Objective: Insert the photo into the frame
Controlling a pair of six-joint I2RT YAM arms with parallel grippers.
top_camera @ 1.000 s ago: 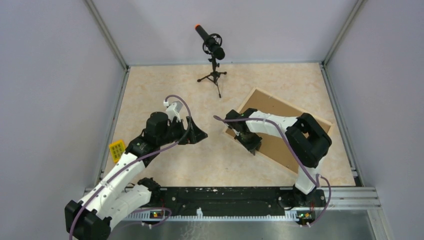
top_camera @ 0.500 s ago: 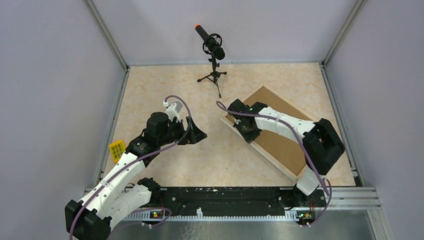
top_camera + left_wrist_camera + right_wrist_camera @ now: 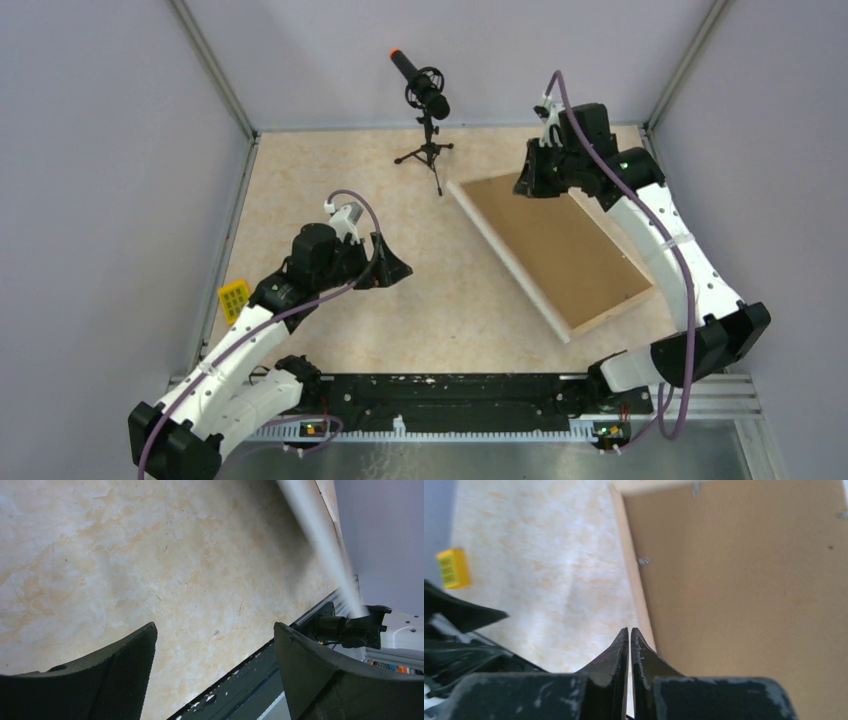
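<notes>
frame (image 3: 508, 260) back-up, microphone (image 3: 425, 92) just beyond, yellow block (image 3: 234, 297) far left, left claw (image 3: 215, 645) apart, right claw (image 3: 629, 631) together

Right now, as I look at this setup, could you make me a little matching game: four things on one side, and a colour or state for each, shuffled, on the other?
Things:
1. left gripper
2. right gripper
3. microphone
4. small block

Colour or state:
A. jaws shut
B. yellow
C. jaws wide open
D. black with an orange tip

Pairs: 1-C, 2-A, 3-D, 4-B
</notes>
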